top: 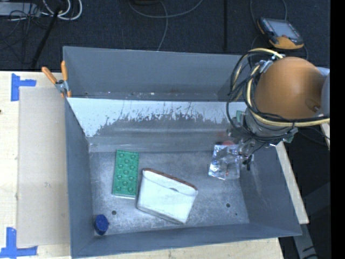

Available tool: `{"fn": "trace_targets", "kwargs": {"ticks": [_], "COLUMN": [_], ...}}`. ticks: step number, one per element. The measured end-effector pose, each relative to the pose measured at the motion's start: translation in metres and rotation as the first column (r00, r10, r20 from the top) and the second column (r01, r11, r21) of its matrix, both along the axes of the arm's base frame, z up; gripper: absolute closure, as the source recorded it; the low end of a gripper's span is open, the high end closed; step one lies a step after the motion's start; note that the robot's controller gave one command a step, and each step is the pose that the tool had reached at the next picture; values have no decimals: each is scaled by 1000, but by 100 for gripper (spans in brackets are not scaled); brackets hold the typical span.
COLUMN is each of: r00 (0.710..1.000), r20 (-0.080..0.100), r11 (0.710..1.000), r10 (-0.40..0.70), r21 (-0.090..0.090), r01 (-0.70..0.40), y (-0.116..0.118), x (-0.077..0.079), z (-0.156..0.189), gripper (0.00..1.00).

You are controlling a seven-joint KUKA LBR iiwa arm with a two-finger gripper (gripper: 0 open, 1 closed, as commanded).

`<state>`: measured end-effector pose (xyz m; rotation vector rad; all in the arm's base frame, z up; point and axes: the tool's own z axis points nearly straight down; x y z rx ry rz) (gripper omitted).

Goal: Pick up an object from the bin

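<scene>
My gripper (243, 151) hangs under the arm's wrist at the right side of the bin. Right against its left side is a small clear, shiny crumpled plastic thing (222, 163) with a touch of red, low over the bin floor. Whether the gripper grips it I cannot tell. A white flat pouch with a brown edge (165, 196) lies on the floor toward the middle front, well to the left of the gripper.
A green studded plate (125, 174) lies left of the white pouch. A small blue cap-like thing (101, 224) sits in the front left corner. The sloping bin walls close in behind and to the right of the gripper.
</scene>
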<state>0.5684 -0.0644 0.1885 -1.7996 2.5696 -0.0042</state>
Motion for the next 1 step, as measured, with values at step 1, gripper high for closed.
{"fn": "trace_targets", "kwargs": {"ticks": [1], "r00": [1000], "r20": [2], "r11": [1000], "r10": [27], "r21": [1], "r01": [-27], "y": [15], "x": [-14], "z": [70], "gripper": [100]}}
